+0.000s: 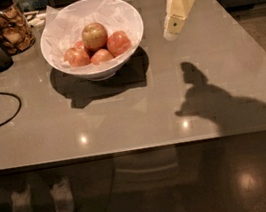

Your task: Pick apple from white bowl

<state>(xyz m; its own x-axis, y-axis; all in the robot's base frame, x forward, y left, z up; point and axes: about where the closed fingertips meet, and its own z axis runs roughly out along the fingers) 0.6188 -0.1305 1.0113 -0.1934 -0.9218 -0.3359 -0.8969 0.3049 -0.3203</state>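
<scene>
the gripper [171, 31] is hanging over the counter [124, 114], right of the white bowl [133, 43] and apart from it; it is spread wide open. the apple [94, 36] is sitting atop redder apples [118, 43] inside the bowl.

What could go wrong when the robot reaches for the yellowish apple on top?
The gripper hangs to the right of the white bowl, apart from it. Coming in sideways, it might bump the rim and shove the bowl. The apple sits piled on the redder apples, so a poke could roll it off, or the wrong one could get grabbed. The crinkled paper could also snag.
</scene>
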